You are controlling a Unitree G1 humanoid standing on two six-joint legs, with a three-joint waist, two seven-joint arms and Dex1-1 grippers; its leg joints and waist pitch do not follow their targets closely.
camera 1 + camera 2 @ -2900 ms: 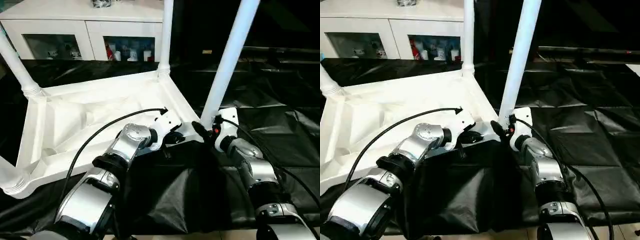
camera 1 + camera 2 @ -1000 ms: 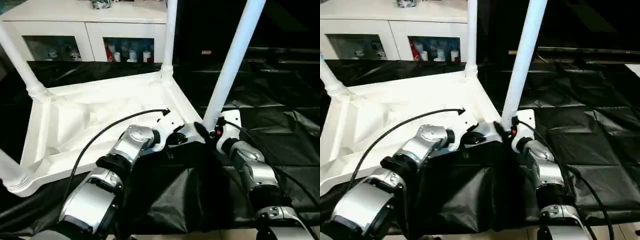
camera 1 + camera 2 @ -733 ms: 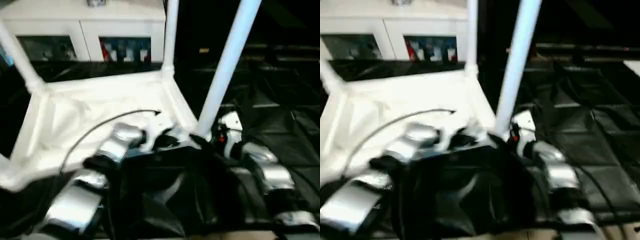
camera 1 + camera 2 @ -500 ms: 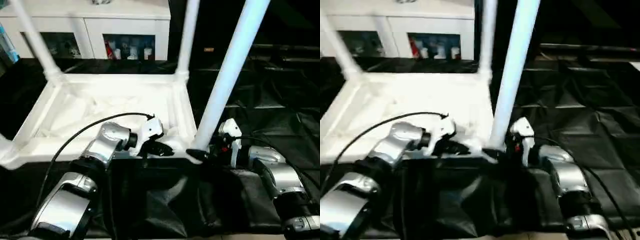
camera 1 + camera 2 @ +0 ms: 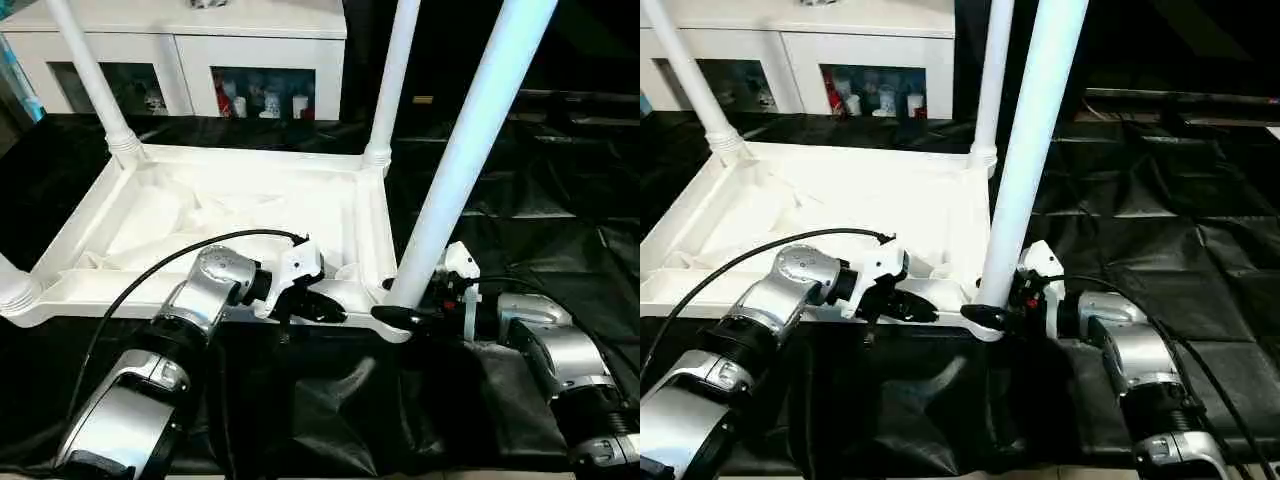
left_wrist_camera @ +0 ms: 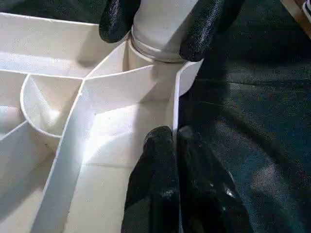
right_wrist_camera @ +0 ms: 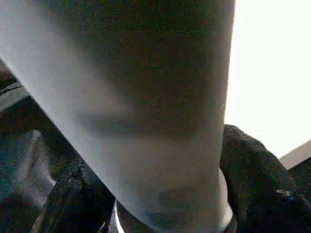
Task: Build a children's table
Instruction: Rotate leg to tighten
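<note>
The small white plastic children's table [image 5: 230,215] lies upside down on the black-draped surface [image 5: 560,230], ribbed underside up, its tubular legs rising from the corner sockets. The left end effector [image 6: 176,138] is pinched closed on the near rim wall. The right end effector [image 5: 400,315] has its fingers around the base of the nearest white leg [image 5: 470,150].

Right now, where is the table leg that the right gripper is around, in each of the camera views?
Left eye view: the leg rises from the near right corner socket to the top edge.
Right eye view: the same leg, centre.
Left wrist view: its base, between two black fingers.
Right wrist view: close up, across the middle.
Shared landmark: the ringed collar at its base.
</note>
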